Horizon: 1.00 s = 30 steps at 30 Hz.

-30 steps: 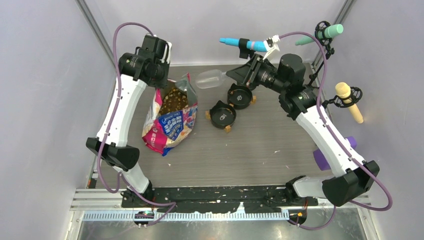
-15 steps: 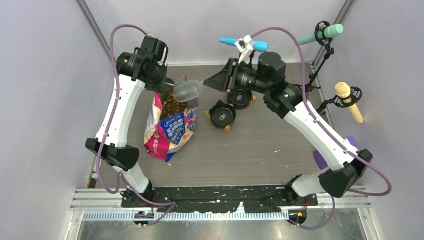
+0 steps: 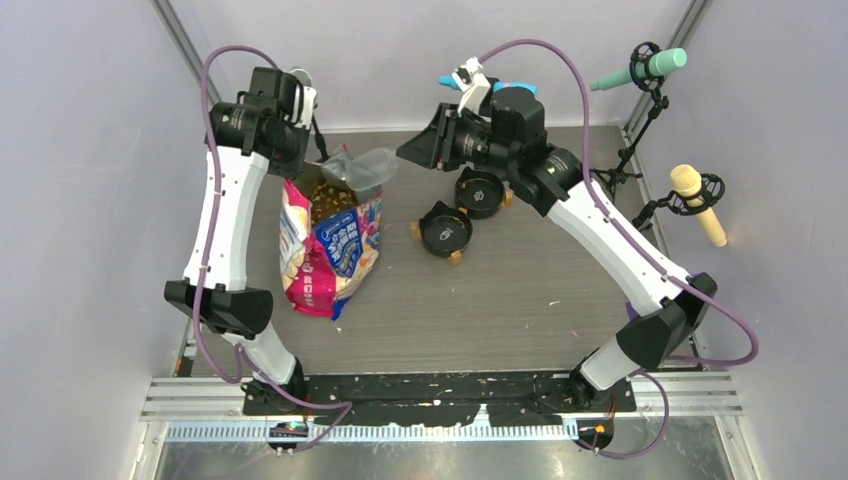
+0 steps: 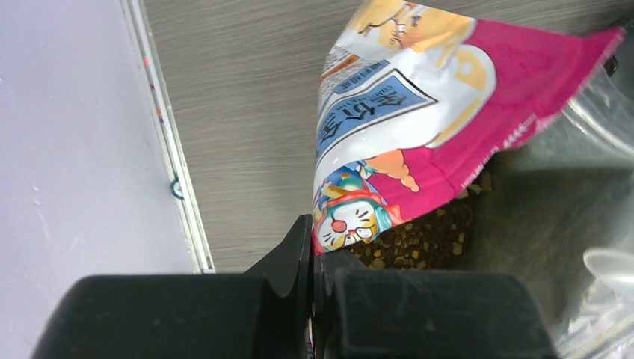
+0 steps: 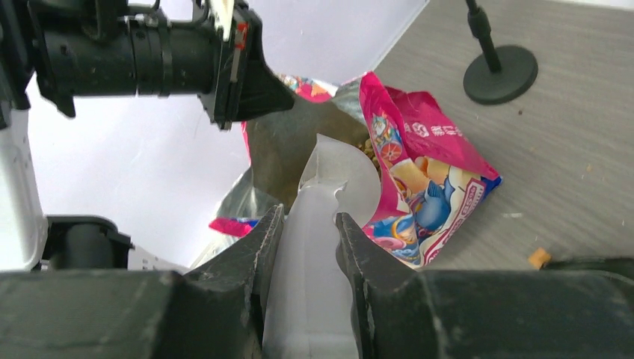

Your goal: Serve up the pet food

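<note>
Just past the left jaws, kibble (image 4: 428, 241) lies inside the bag (image 4: 419, 97).

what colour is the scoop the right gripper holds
Clear, colourless plastic scoop, best seen in the right wrist view.

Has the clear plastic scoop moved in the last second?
Yes. The clear plastic scoop has travelled left, away from the round black bowls, and now sits at the open mouth of the pink-and-blue printed bag.
</note>
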{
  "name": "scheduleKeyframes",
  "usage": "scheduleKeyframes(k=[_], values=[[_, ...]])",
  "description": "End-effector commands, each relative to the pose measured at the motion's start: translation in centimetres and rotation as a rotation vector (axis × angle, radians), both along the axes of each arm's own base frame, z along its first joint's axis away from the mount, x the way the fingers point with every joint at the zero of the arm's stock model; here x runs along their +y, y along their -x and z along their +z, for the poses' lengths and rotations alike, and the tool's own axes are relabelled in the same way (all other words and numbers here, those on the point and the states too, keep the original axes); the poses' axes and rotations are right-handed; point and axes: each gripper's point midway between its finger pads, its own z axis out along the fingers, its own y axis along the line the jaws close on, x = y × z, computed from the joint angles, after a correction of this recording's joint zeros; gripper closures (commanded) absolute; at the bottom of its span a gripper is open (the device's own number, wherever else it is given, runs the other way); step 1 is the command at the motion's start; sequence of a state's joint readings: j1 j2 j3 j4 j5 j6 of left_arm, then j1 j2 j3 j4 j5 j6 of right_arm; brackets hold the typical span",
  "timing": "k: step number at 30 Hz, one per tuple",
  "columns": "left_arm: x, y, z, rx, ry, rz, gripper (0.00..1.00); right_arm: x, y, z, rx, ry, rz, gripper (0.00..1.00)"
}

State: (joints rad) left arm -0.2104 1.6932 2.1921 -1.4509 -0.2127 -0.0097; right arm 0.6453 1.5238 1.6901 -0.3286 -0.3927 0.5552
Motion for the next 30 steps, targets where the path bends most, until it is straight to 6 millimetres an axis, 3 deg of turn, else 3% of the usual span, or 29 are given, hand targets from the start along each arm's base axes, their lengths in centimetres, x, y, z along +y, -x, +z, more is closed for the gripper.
scheduleKeyframes(k=[1,7,11,13,15,20,22,23,26,30], values=[[1.6,-1.5,16.3,-0.623,-0.027,-0.055,1.0,2.1,-2.1,1.5,-0.056,-0.026,0.001,0.95],[1.1,-2.0,18.9,-0.696,-0.041,-0.114,1.0,5.5,-3.5,-1.9,-0.005,0.022,0.024,0.95],[-1.6,-1.8,19.5,-0.727,0.042,-0.216,1.0,5.8,-3.8,-4.4,0.036,0.055,0.01,0.95],[-3.2,-1.9,18.1,-0.694,0.056,-0.257,1.0,5.6,-3.9,-5.6,0.048,0.074,0.002,0.95],[-5.0,-2.2,15.5,-0.63,0.057,-0.292,1.0,5.4,-3.8,-6.9,0.057,0.094,0.001,0.95],[-8.3,-2.8,7.2,-0.43,0.076,-0.209,1.0,4.8,-3.5,-11.6,0.098,0.136,0.025,0.95],[-9.5,-2.3,4.7,-0.374,0.071,-0.184,1.0,3.6,-3.7,-13.6,0.124,0.149,0.015,0.95],[-9.9,-2.1,3.6,-0.361,0.064,-0.173,1.0,3.1,-3.5,-13.7,0.119,0.143,0.014,0.95],[-11.2,-1.3,1.6,-0.346,0.069,-0.161,1.0,1.0,-3.2,-15.8,0.13,0.143,0.0,0.95],[-12.7,-0.2,0.3,-0.322,0.113,-0.162,1.0,-0.4,-2.6,-17.7,0.135,0.148,-0.003,0.95]])
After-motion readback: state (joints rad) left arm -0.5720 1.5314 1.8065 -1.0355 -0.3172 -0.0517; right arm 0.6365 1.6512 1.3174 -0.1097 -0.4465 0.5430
